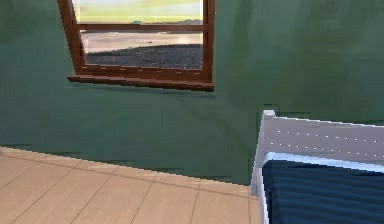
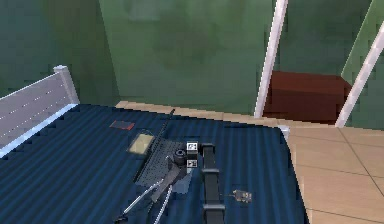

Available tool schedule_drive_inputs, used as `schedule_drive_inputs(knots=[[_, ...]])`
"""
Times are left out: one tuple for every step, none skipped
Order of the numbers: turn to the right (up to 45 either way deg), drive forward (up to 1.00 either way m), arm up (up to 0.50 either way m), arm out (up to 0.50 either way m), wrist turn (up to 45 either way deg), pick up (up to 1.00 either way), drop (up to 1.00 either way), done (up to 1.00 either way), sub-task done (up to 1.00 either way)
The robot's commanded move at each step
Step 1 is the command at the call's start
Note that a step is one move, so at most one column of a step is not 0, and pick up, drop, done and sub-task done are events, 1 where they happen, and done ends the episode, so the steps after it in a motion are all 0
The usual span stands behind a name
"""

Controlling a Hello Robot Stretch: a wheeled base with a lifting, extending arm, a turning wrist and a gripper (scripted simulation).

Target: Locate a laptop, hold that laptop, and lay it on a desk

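1. A blue-covered bed [image 2: 60,170] spanned the arm side view; the forward view added a window [image 1: 140,40].
2. The gripper [image 2: 142,210] hung over the bed; I couldn't tell whether it held anything.
3. A tan flat thing [image 2: 143,143] lay nearby, its long axis slanting; I couldn't tell whether it was the laptop.

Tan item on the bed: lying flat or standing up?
Lying flat. The tan item rests low on the blue bedcover, with no upright part rising from it. What it is cannot be told.

A wood-framed window [image 1: 140,45] sits in the green wall [image 1: 300,60] above a tan floor [image 1: 90,195]. A bed [image 2: 60,160] with a white headboard [image 2: 35,105] carries a dark blue cover; beyond it stands what may be a reddish-brown chest [image 2: 305,95].
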Motion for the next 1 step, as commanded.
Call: schedule_drive_inputs(knots=[[0.0, 0.00, 0.00, 0.00, 45.0, 0.00, 0.00, 0.00, 0.00]])
